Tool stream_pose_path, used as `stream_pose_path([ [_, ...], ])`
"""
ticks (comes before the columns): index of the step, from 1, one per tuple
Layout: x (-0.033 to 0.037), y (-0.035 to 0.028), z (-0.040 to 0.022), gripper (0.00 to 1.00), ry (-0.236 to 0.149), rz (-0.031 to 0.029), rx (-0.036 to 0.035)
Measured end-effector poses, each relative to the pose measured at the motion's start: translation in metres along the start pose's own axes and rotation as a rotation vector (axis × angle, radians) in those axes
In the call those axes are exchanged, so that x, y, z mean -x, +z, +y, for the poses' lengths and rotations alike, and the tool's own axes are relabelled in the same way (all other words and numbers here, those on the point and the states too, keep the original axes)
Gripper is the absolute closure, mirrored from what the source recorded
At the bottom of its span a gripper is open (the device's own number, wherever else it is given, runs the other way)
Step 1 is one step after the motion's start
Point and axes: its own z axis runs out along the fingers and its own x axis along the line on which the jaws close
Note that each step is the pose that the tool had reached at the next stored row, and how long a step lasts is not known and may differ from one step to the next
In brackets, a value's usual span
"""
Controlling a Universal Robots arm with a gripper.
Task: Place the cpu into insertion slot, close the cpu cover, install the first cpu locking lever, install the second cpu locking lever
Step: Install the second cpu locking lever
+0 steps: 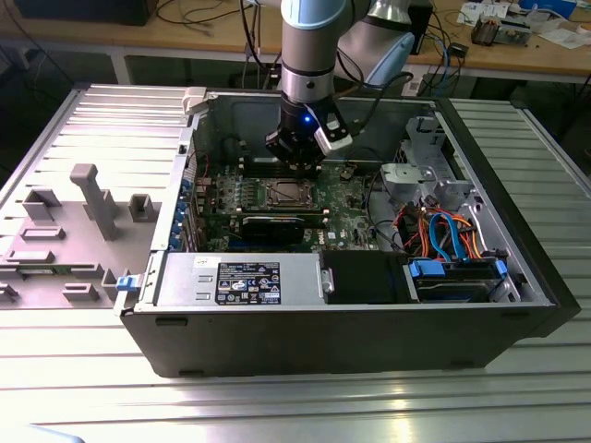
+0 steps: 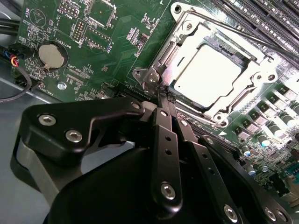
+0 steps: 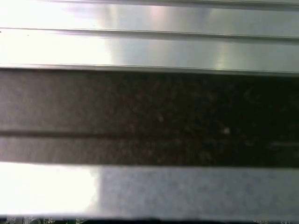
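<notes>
**Gripper at the corner of the covered cpu socket**

The cpu (image 2: 208, 70) lies flat in the insertion slot (image 2: 243, 58), its dull silver top washed pale by glare in the second wrist view. The cpu cover (image 2: 180, 44) — a thin, bright metal frame with a large square window — sits down over it, the chip showing through the window. A slim wire lever (image 2: 243, 35) runs along the frame's far edge; whether it is latched cannot be told.

The gripper (image 2: 164, 97) has its matte black, screw-studded fingers (image 2: 166, 140) drawn almost together, their tips pinched at the frame's corner bracket, at about 7 o'clock from the chip; whether anything is caught between them is unclear.

Around the socket spreads the green motherboard (image 2: 117, 46), with a round silver coin battery (image 2: 49, 53) at roughly 9 o'clock from the socket.

In the exterior view the gripper (image 1: 297, 159) hangs just over the socket (image 1: 288, 192) inside the open grey computer case (image 1: 323, 341), which rests on a ribbed metal tabletop (image 1: 277, 406).
</notes>
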Motion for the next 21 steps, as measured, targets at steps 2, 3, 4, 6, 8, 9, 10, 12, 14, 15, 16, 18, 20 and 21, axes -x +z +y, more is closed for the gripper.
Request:
stream_pose_path([
  [2,0.0,0.0,-0.0001,0.89,0.0,0.0,0.0],
  [3,0.0,0.0,-0.0003,0.89,0.0,0.0,0.0001],
  [4,0.0,-0.0001,-0.0006,0.89,0.0,0.0001,-0.0001],
  [6,-0.0001,-0.0001,-0.0017,0.89,0.0,0.0001,0.0],
  [8,-0.0001,-0.0002,-0.0032,0.89,0.0,0.0001,-0.0001],
  [9,-0.0001,-0.0002,-0.0046,0.89,0.0,0.0,0.0],
  [10,-0.0002,-0.0003,-0.0058,0.89,0.0,0.0,0.0],
  [12,-0.0002,-0.0003,-0.0077,0.89,0.0,-0.0001,0.0],
  [14,-0.0003,-0.0005,-0.0099,0.89,0.0,0.0,-0.0001],
  [15,-0.0003,-0.0005,-0.0109,0.89,0.0,0.0001,0.0],
  [16,-0.0004,-0.0006,-0.0125,0.89,0.0,0.0,0.0],
  [18,-0.0004,-0.0006,-0.0148,0.89,0.0,0.0,0.0],
  [20,-0.0005,-0.0011,-0.0158,0.89,0.0,0.0001,-0.0012],
  [21,-0.0005,-0.0023,-0.0158,0.89,0.0,0.0001,-0.0013],
])
